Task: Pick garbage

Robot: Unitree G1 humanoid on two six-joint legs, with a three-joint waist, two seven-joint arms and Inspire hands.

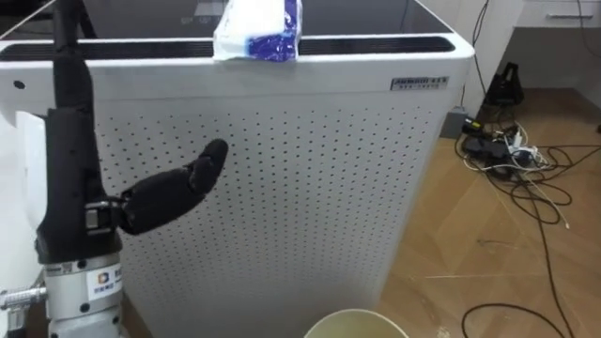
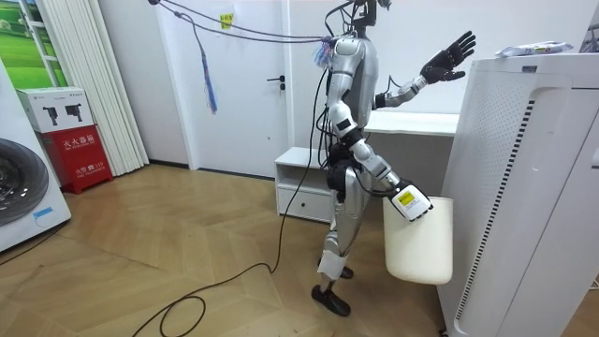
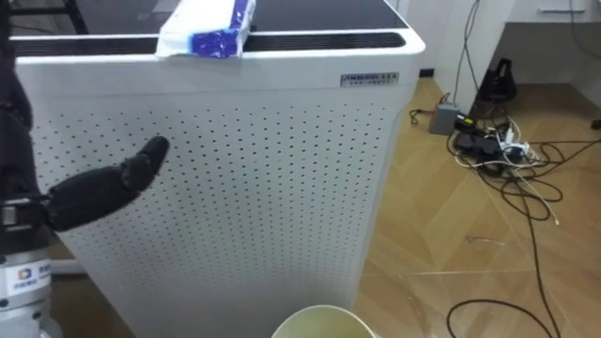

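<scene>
A crumpled white and blue packet (image 1: pixel 258 30) lies on top of a tall white perforated appliance (image 1: pixel 310 188), near its front edge; the room view shows the packet (image 2: pixel 533 49) too. My left hand (image 1: pixel 174 192) is raised in front of the appliance, below and left of the packet, open and holding nothing. In the room view that left hand (image 2: pixel 447 58) has its fingers spread. My right hand (image 2: pixel 410 203) reaches down to a white bin (image 2: pixel 419 243) held off the floor, its fingers hidden at the rim. The bin's rim (image 1: pixel 357 324) shows at the bottom edge.
I stand close against the appliance on a wooden floor. A tangle of cables and a power strip (image 1: pixel 502 145) lies on the floor to the right. Behind me are a low white cabinet (image 2: pixel 304 183), a red box (image 2: pixel 84 154) and a washing machine (image 2: pixel 23 187).
</scene>
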